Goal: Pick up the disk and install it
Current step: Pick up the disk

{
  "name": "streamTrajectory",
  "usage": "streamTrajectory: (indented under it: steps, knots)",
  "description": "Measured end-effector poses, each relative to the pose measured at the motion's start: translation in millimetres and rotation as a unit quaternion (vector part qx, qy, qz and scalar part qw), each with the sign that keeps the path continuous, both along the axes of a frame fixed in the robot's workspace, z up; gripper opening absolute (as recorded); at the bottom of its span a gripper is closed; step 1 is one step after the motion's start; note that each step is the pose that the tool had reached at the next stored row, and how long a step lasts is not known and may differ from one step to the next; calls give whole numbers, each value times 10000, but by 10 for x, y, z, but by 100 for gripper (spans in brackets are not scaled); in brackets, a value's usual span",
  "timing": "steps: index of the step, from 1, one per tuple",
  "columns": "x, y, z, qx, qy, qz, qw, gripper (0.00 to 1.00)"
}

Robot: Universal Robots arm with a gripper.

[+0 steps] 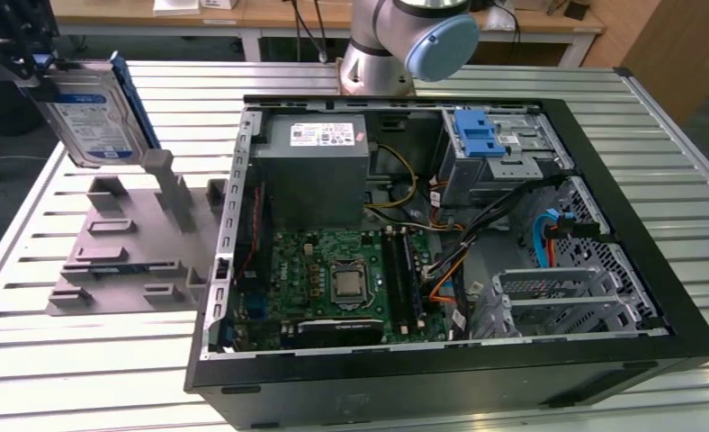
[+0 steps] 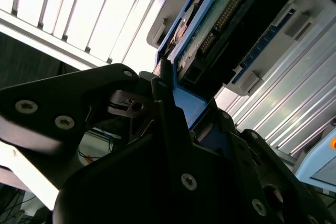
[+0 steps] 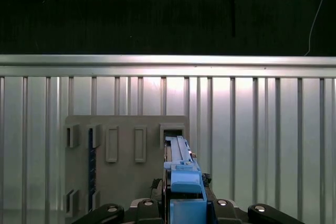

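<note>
The disk (image 1: 91, 115) is gripped on edge by the hand (image 1: 28, 65), which is clenched on its upper end. It is held raised above the grey slotted holder (image 1: 127, 247) on the table (image 1: 678, 180), at the exterior view's left, apart from the open computer case (image 1: 451, 378).

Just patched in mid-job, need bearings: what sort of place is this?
Probably a lab workbench for computer assembly: an open computer case on a slatted metal table, a grey parts holder beside it, desks behind. The claw grips the disk.
</note>
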State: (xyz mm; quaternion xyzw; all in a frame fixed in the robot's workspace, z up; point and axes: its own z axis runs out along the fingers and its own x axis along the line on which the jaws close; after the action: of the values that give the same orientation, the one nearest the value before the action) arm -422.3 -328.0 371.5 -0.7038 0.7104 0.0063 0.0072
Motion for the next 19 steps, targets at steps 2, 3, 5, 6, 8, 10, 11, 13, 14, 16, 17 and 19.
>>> streamTrajectory:
  steps: [2,3,5,6,8,10,11,13,14,16,17,19]
  knots:
    - [0,0,9,0,0,0,10000,36]
    - [0,0,15,0,0,0,10000,36]
    - [0,0,27,0,0,0,10000,36]
    - [0,0,31,0,0,0,10000,36]
    - [0,0,35,1,-1,0,10000,36]
    - [0,0,41,0,0,0,10000,36]
    - [0,0,45,0,0,0,10000,36]
    - [0,0,53,0,0,1,10000,36]
    - [0,0,57,0,1,0,10000,36]
    - [0,0,66,0,0,0,10000,36]
    - [0,0,70,0,0,0,10000,36]
    - [0,0,82,0,0,0,10000,36]
